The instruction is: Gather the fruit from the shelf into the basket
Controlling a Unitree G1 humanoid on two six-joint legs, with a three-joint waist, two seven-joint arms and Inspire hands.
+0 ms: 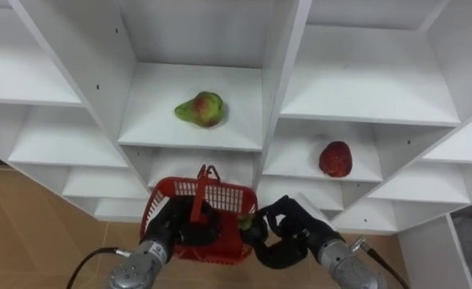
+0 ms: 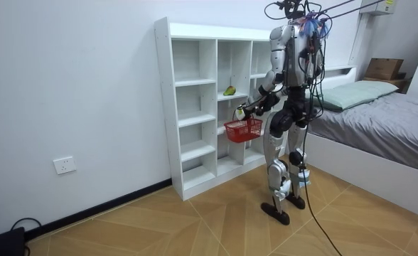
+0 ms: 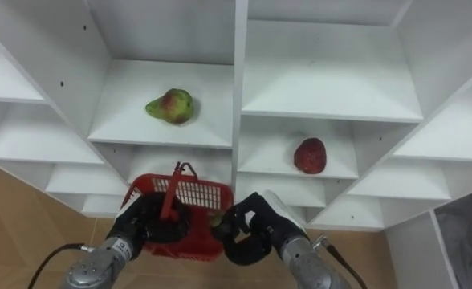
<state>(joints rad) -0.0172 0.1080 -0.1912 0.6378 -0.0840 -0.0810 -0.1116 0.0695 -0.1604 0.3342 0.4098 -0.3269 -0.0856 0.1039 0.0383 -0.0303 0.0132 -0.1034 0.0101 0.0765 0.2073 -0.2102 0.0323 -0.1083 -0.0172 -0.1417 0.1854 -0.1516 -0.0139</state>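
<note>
Closet (image 1: 276, 48) fills the upper frame; robot stands right in front of it. Basket (image 1: 220, 199), lower centre, hangs from the left robot hand (image 1: 170, 231), fingers curled round its handle. Right robot hand (image 1: 288, 234), lower centre-right, sits just beside the basket's right rim, curled on what looks like a small dark fruit with a green top (image 1: 247, 224). Pear (image 1: 201, 109) lies on a shelf (image 1: 152, 120), centre-left. Red fruit (image 1: 335, 158) is one level lower, centre-right. Both untouched. Step, prob.: dropping the dark fruit into the basket. Next: get the hand over the rim, let go, then reach up for pear or red fruit w/o knocking the closet.
</note>
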